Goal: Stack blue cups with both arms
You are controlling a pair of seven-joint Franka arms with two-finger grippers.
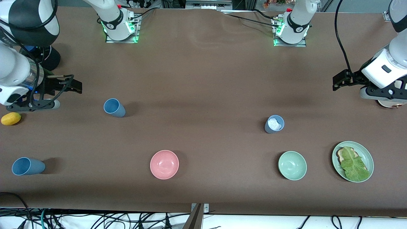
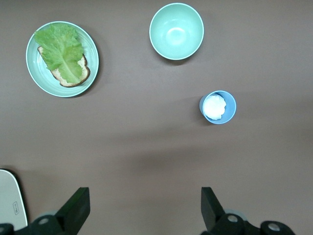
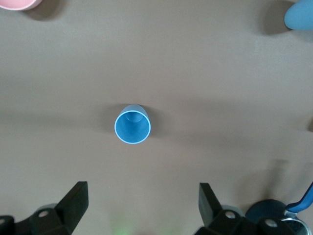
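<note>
A mid blue cup (image 1: 114,107) stands toward the right arm's end of the table and shows open side up in the right wrist view (image 3: 132,126). A second mid blue cup (image 1: 28,166) is nearer the front camera at that end, at the edge of the right wrist view (image 3: 299,14). A paler grey-blue cup (image 1: 274,124) with something white inside it stands toward the left arm's end (image 2: 218,107). My right gripper (image 1: 75,86) (image 3: 142,208) is open and empty, up beside the first cup. My left gripper (image 1: 339,81) (image 2: 145,210) is open and empty over bare table.
A pink bowl (image 1: 164,164) and a pale green bowl (image 1: 292,165) sit near the front edge. A green plate (image 1: 365,152) holds bread and lettuce. A yellow lemon (image 1: 11,118) lies under the right arm. A dark round object (image 1: 49,58) sits at the right arm's end.
</note>
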